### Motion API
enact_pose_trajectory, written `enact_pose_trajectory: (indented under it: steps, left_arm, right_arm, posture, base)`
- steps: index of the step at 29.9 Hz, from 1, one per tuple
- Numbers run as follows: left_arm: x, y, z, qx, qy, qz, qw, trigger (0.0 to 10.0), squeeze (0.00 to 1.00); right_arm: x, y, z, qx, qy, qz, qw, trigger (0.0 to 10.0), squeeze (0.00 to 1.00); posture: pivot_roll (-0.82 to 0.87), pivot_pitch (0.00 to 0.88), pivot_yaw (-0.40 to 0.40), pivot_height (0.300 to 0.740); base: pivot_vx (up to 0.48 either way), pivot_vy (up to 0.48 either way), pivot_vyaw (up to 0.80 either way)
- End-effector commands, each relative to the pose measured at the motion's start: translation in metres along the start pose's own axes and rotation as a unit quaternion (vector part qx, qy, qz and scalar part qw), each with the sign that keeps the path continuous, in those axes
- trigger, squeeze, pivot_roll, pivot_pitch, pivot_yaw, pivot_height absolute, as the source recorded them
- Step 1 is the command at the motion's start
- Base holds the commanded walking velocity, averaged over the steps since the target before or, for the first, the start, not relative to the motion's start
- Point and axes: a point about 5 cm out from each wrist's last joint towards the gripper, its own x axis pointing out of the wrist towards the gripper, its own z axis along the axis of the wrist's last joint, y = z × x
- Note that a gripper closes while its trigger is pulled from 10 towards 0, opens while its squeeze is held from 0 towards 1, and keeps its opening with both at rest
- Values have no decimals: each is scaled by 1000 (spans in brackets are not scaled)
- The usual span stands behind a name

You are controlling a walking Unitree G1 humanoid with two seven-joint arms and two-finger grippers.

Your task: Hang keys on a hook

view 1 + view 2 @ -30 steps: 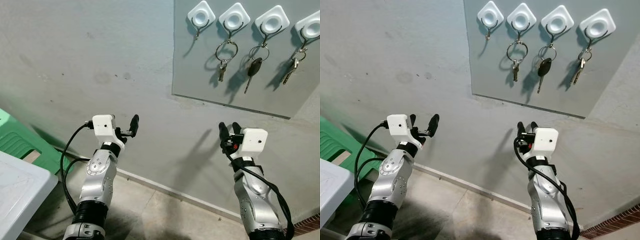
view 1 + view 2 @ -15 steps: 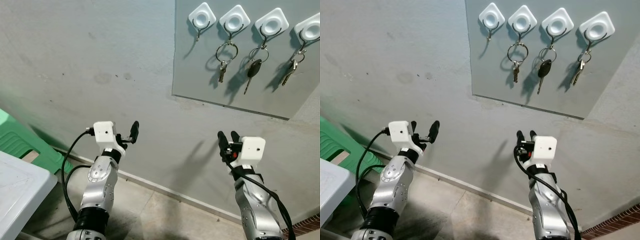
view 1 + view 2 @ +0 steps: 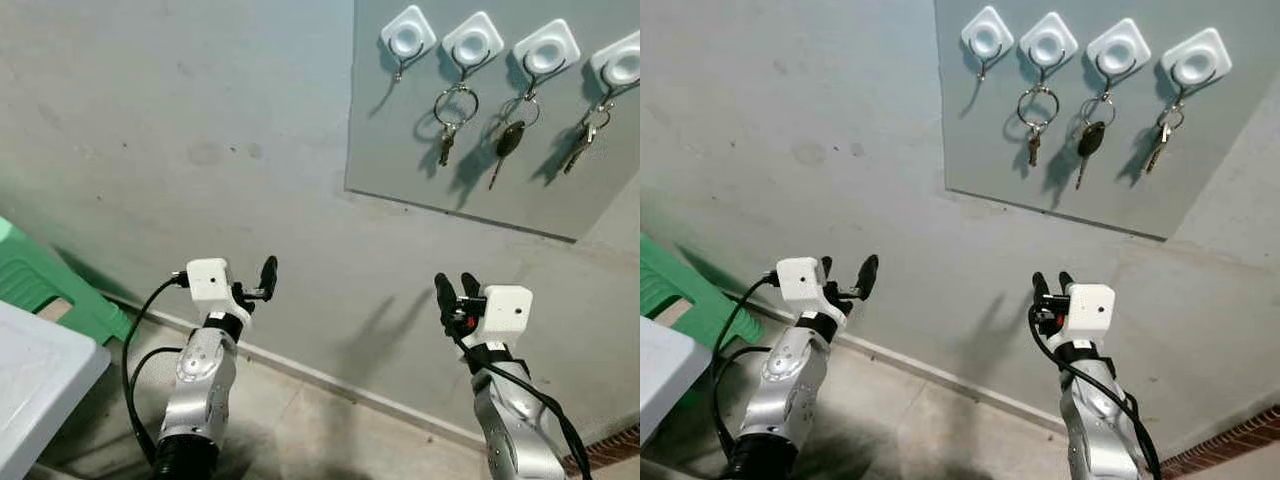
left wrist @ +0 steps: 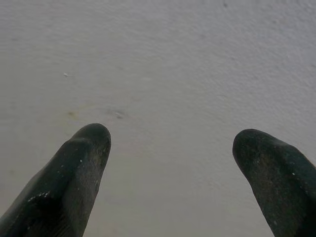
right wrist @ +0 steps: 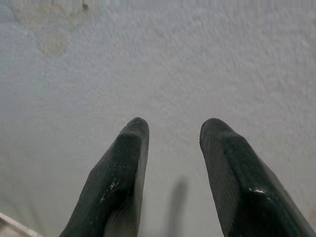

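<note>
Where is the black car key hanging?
In the left eye view, the black car key hangs upper right on the third hook from the left, between two silver key bunches.

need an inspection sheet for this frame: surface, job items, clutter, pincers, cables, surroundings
Surface: grey wall carrying a grey board.
Job items: four white hooks; leftmost hook bare; key ring, car key and key bunch hang on the other three.
Clutter: nothing seen.
Pincers: left pincer open, empty, facing bare wall; right pincer open, empty, facing wall; both well below the board.
Cables: black cable loops off the left wrist; another along the right forearm.
Surroundings: green stool, white table, tiled floor.
</note>
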Motion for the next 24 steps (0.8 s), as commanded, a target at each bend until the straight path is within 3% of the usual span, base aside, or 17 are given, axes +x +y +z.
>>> enact_pose_trajectory:
  steps: [1, 10, 16, 24]
  left_arm:
    - [-7, 9, -1, 9, 4, 18, 1000, 10000, 0]
    - [-1, -4, -4, 6, 9, 2, 1000, 10000, 0]
    - [11, -9, 7, 3, -1, -10, 1000, 10000, 0]
    - [15, -6, 5, 8, 3, -12, 1000, 10000, 0]
  right_arm:
    - [5, 1, 2, 0, 4, 7, 1000, 10000, 0]
    - [4, -11, 5, -7, -3, -3, 1000, 10000, 0]
    - [1, -9, 10, -9, -8, 0, 1000, 10000, 0]
    - [-1, -9, 5, -8, -3, -11, 1000, 10000, 0]
  posture:
    - [-39, 76, -12, 740]
    - [-76, 62, 0, 740]
    - [-103, 80, 12, 740]
    - [-112, 54, 21, 740]
  base:
    - [0, 0, 0]
    - [0, 0, 0]
    - [0, 0, 0]
    - [0, 0, 0]
